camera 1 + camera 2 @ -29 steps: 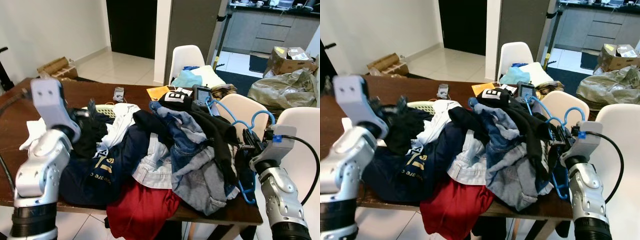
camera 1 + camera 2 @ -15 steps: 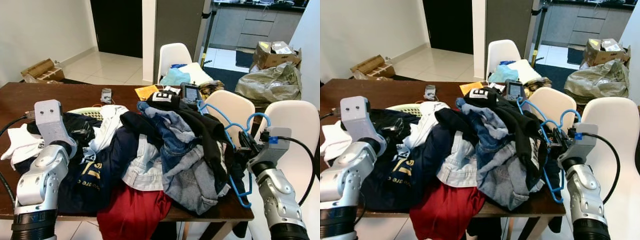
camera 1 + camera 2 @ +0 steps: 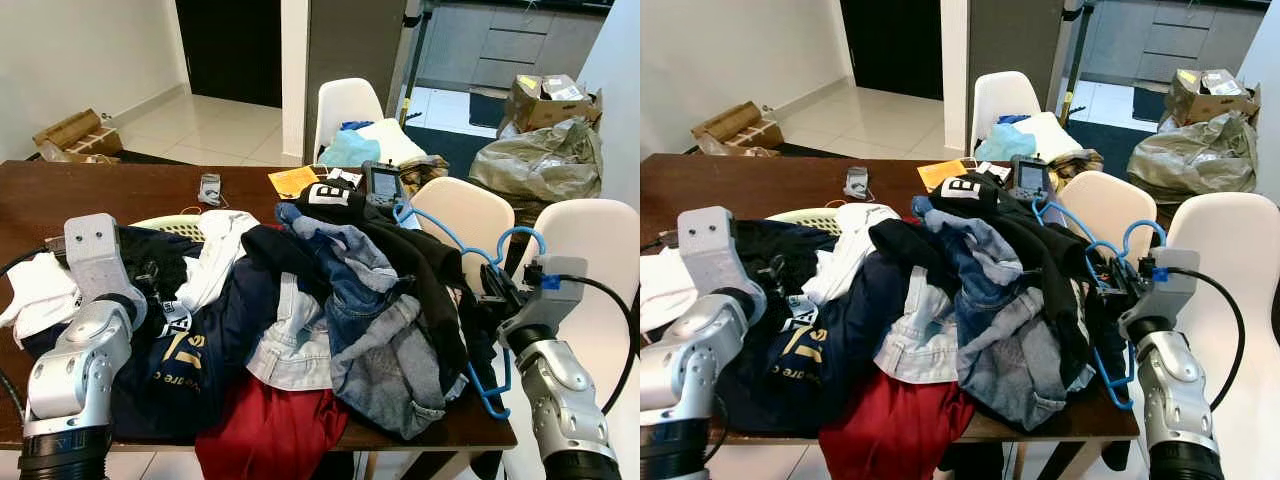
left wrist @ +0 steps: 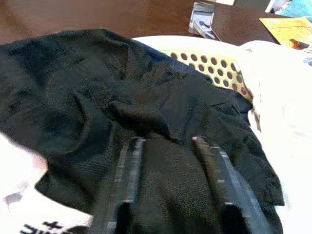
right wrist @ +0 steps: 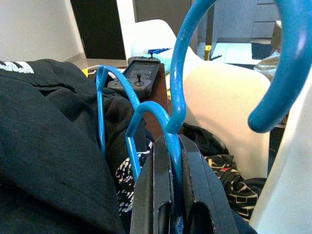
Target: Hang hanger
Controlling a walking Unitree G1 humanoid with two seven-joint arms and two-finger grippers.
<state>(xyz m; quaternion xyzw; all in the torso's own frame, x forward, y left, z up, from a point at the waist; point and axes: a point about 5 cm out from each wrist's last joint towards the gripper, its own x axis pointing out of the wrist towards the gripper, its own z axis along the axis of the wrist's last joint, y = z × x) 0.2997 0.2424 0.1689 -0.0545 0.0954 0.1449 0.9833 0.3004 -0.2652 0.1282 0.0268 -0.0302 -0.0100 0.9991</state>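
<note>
A blue plastic hanger (image 3: 519, 235) stands at the right edge of the clothes pile (image 3: 340, 300), its hook up by the white chair. My right gripper (image 5: 174, 146) is shut on the hanger's thin neck (image 5: 171, 102), just off the pile's right side (image 3: 495, 290). More blue hanger loops (image 5: 105, 92) poke out of the dark clothing beside it. My left gripper (image 4: 168, 140) is open, its fingers resting low over a crumpled black garment (image 4: 97, 97) at the pile's left end (image 3: 150, 275).
The brown table (image 3: 120, 185) holds a perforated pale basket (image 3: 180, 225), a handheld device (image 3: 380, 185) and papers. White chairs (image 3: 455, 210) (image 3: 590, 235) stand close by the right arm, another (image 3: 345, 105) behind the table. Boxes and bags (image 3: 540, 150) lie at the back right.
My left arm has come down from a raised pose onto the black garment. The right gripper keeps its hold on the hanger. The head camera has shifted slightly.
</note>
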